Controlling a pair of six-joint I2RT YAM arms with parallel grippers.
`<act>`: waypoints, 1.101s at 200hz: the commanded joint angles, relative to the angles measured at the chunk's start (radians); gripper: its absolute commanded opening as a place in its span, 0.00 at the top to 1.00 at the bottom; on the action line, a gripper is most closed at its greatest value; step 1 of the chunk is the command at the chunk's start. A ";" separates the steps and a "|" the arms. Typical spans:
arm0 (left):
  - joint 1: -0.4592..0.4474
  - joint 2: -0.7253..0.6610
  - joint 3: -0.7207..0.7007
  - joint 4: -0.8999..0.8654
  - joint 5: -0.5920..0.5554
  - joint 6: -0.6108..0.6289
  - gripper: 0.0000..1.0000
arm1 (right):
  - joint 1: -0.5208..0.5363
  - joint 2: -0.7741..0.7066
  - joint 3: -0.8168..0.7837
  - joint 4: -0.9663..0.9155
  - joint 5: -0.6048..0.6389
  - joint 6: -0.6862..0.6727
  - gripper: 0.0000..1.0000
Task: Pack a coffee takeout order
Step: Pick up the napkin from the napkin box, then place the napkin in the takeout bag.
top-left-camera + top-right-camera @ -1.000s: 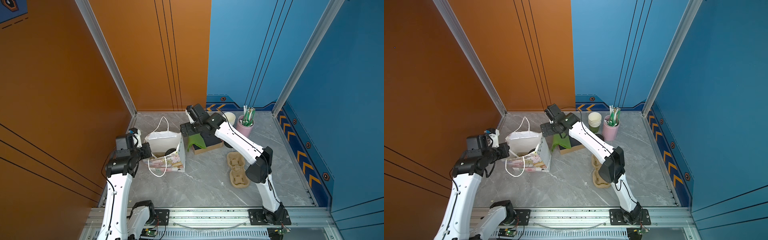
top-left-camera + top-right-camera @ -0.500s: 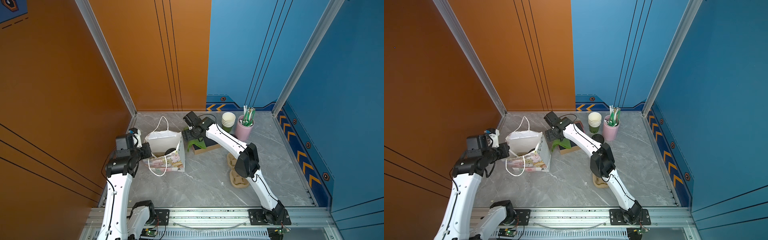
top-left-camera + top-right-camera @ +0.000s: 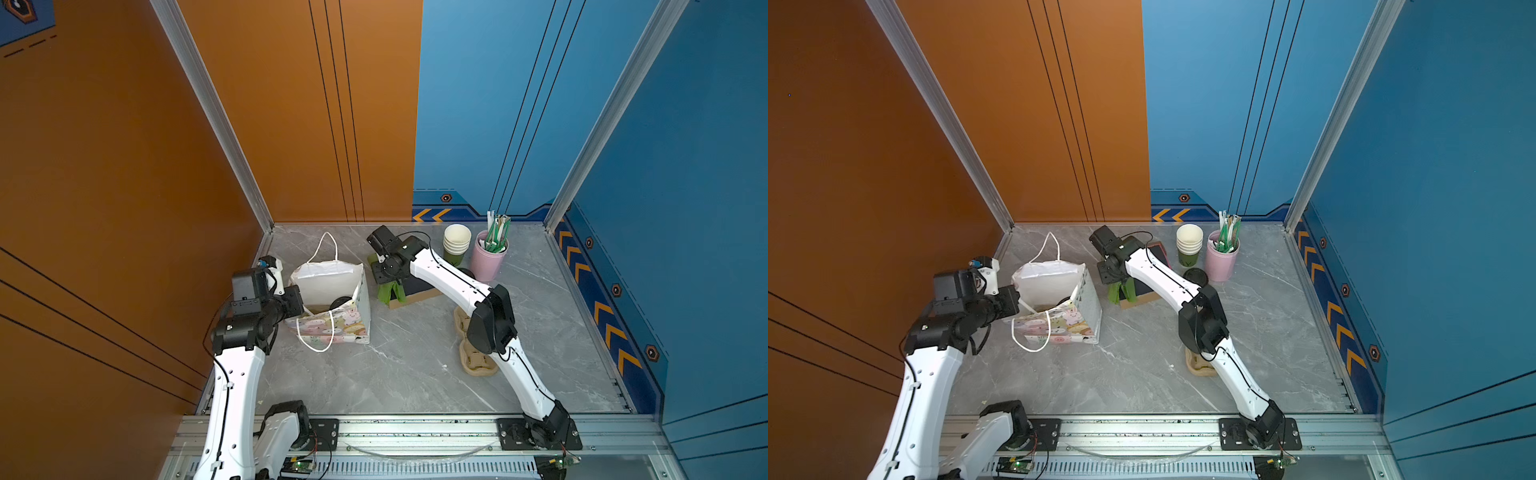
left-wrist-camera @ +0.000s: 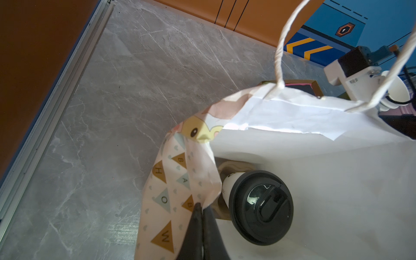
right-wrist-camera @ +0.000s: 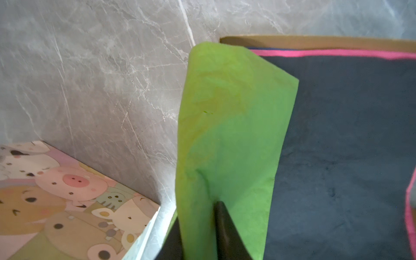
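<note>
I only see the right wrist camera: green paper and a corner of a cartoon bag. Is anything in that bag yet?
Observer: Yes, a white cup with a black lid sits inside the bag.
Operator: What keeps it open?
Observer: The left gripper pinches its rim.
Operator: Is the green paper over the opening?
Observer: No. In both top views the green napkin hangs from the right gripper beside the bag, not above it.
</note>
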 commanded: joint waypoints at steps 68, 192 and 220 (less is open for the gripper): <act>-0.004 -0.004 0.009 -0.021 0.002 0.000 0.84 | -0.066 -0.369 -0.094 0.116 -0.073 -0.126 1.00; -0.003 -0.006 0.011 -0.021 -0.002 0.000 0.83 | 0.037 -0.507 -0.151 0.332 -0.710 -0.389 1.00; -0.004 -0.011 0.020 -0.021 -0.007 0.000 0.82 | 0.065 -0.456 -0.118 0.305 -0.745 -0.425 1.00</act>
